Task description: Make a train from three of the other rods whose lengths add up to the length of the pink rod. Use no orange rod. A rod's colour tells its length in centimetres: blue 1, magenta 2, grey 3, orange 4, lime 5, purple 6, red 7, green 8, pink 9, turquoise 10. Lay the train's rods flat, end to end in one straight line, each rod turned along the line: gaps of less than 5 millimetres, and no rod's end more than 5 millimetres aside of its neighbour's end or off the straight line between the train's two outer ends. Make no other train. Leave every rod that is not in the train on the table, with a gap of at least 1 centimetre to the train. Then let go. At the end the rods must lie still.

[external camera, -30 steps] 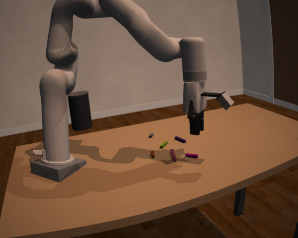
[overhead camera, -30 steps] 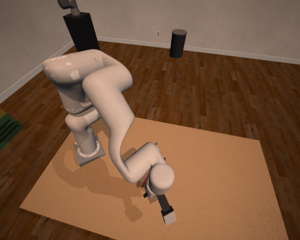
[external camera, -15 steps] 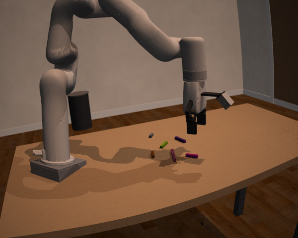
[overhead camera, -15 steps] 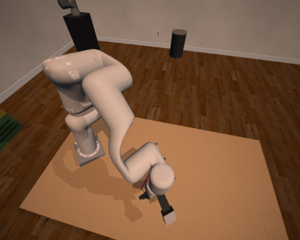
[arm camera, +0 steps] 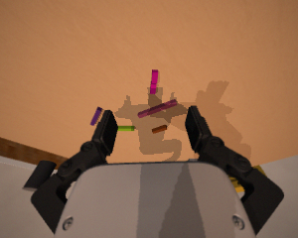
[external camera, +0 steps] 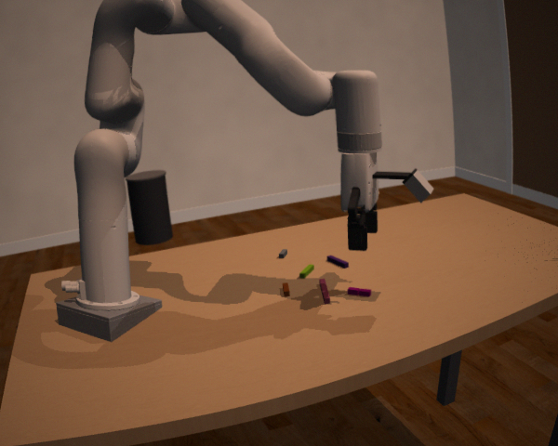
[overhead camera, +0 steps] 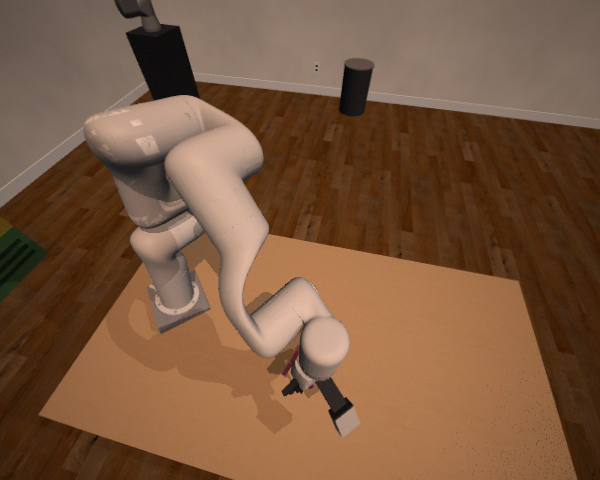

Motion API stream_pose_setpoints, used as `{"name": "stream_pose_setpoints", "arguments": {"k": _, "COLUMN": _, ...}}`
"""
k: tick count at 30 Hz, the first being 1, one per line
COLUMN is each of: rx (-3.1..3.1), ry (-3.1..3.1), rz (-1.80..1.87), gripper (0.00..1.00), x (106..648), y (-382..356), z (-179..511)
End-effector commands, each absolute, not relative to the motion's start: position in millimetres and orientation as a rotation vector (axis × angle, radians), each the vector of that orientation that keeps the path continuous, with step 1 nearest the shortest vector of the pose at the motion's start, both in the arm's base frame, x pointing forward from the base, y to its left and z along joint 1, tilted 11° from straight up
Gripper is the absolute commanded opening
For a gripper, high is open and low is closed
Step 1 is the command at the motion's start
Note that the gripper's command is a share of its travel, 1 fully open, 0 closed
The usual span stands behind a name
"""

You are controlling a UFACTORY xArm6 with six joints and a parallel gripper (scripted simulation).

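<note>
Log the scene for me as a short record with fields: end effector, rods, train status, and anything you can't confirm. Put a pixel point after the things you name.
End effector: open, empty, above the table; end effector (overhead camera: 294,386) (external camera: 365,240) (arm camera: 150,116)
Near end to end: two magenta rods (overhead camera: 311,386) (external camera: 353,291) (arm camera: 154,77)
Lying apart: lime rod (external camera: 306,270) (arm camera: 126,128), purple rod (external camera: 338,261) (arm camera: 95,116), orange rod (external camera: 285,289) (arm camera: 159,129), grey rod (external camera: 283,253)
Reference: pink rod (overhead camera: 291,361) (external camera: 324,291) (arm camera: 157,108), one of the two magentas
Train: incomplete, no three rods in line
Unconfirmed: exact gap between the magentas

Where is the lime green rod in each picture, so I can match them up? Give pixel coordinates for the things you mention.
Top: you can't see it there.
Exterior: the lime rod (external camera: 306,270) (arm camera: 126,128) lies near the middle, between the grey and purple rods.
Wrist: just right of the left-hand black finger.
Shared landmark: the gripper (overhead camera: 301,388) (external camera: 363,235) (arm camera: 150,116) shows in all three.
</note>
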State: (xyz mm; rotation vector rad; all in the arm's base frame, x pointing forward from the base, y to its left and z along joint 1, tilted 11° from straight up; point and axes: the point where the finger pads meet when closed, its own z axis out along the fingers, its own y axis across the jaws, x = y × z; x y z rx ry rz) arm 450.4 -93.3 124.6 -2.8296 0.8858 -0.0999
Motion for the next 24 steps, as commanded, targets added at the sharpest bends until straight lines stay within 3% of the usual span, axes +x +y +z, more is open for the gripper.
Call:
{"name": "stream_pose_setpoints", "arguments": {"k": 1, "rx": -2.897, "ry": 0.647, "rz": -0.130, "gripper": 1.00, "x": 447, "y": -76, "z": 126}}
{"name": "stream_pose_setpoints", "arguments": {"k": 24, "rx": -2.975, "ry": -0.440, "rz": -0.214, "gripper": 1.00, "x": 417, "y": -4, "z": 122}}
